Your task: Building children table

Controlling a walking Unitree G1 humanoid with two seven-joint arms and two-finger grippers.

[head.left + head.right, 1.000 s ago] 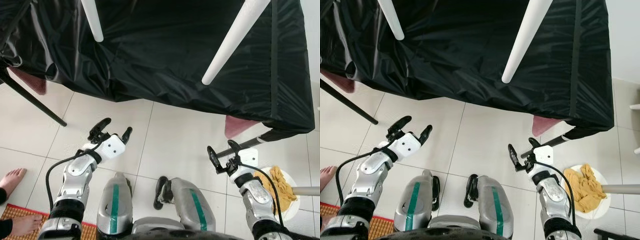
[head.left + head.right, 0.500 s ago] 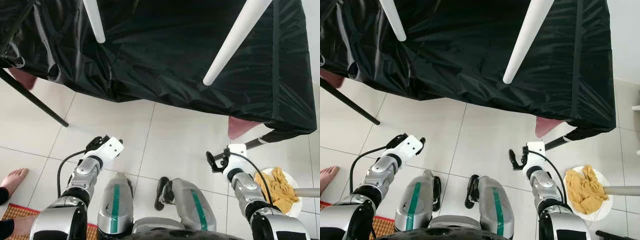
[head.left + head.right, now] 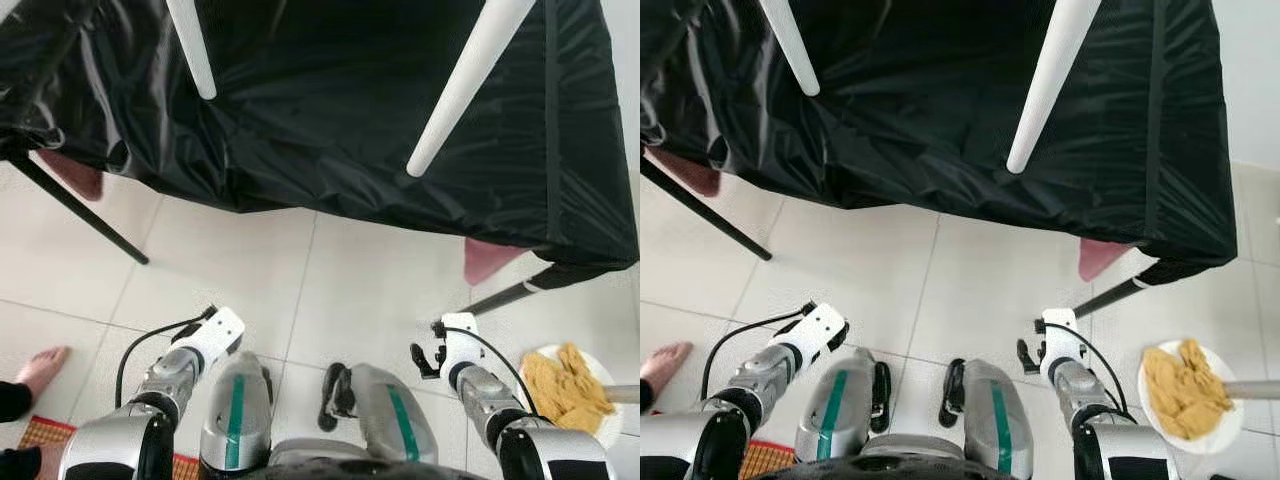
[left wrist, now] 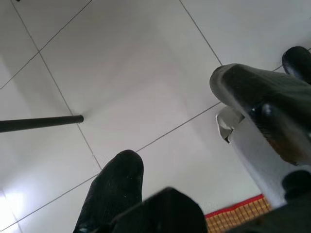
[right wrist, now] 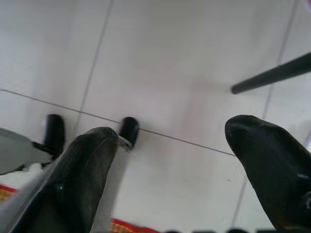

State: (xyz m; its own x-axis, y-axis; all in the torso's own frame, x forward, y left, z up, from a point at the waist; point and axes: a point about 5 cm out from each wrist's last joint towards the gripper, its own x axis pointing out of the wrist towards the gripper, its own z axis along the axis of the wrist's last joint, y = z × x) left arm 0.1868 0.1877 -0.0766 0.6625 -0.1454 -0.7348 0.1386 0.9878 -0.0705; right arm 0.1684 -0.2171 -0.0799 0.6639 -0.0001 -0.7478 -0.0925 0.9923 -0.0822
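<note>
Two white table legs stand up from the top of a black plastic sheet that covers a big table. Each leg is a long tapered rod. Its long axis leans toward the camera, and its rounded free end points toward the robot. The right one is thicker in the picture and ends near the front edge of the sheet; the left one ends farther back.

The floor is of pale square tiles with thin grey joints. Thin black metal legs go down to it at both sides of the sheet. On the right lies a white plate with a yellow cloth. At the left edge a person's bare foot rests by a red woven mat.

The left gripper hangs low beside the robot's leg, fingers wide apart, holding nothing, only floor between them. The right gripper hangs the same way, also spread wide and with nothing in it.
</note>
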